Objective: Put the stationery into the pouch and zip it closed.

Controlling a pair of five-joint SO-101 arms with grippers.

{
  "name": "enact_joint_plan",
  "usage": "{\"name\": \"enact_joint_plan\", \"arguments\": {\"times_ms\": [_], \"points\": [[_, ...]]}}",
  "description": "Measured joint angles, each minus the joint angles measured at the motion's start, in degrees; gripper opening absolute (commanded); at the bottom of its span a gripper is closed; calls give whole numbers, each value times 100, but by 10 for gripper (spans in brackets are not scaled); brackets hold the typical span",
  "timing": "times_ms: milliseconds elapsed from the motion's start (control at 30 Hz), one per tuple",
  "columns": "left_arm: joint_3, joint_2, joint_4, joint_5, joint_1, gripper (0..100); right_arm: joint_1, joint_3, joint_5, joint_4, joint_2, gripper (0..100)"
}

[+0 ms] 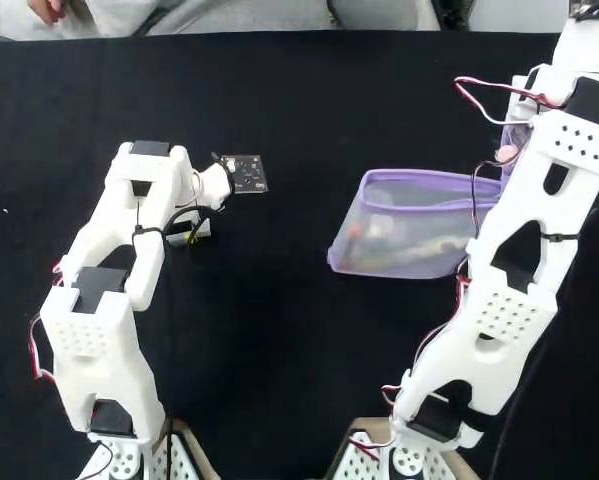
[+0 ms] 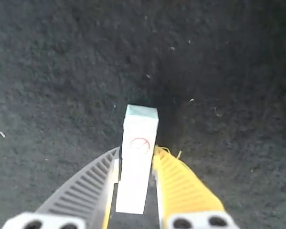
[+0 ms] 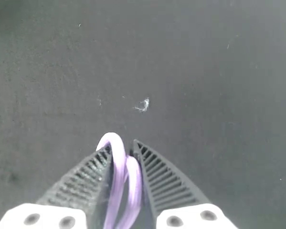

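Holding the white eraser (image 2: 139, 143) in the left gripper (image 2: 136, 153): jaws clamped on its long sides, teal end sticking out past the tips, black table (image 2: 61, 71) below. Can't tell if it's lifted or touching.

The purple pouch (image 1: 409, 230) lies well apart, over by the right arm. The right gripper (image 3: 121, 145) is pinched on a purple fold of it. The mouth looks propped open on the side away from the arm bases. Some stationery (image 1: 379, 235) is already inside, and the zip isn't done.

My read on doing the insert well:
- Carry the eraser high enough to clear the rim, then come in along the mouth's axis, teal end first.
- Release only once that end is past the rim.
- Right arm just holds the rim up and steady, with no pulling, or the opening collapses.
- Back the left gripper straight out so the jaws don't snag fabric.
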Motion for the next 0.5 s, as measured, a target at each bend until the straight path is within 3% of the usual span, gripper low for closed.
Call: {"name": "enact_joint_plan", "arguments": {"times_ms": [200, 500], "points": [[-149, 18, 44, 70, 0, 29, 0, 0, 0, 0, 0, 11], [-756, -1275, 35, 2303, 193, 29, -18, 0, 0, 0, 0, 11]]}}
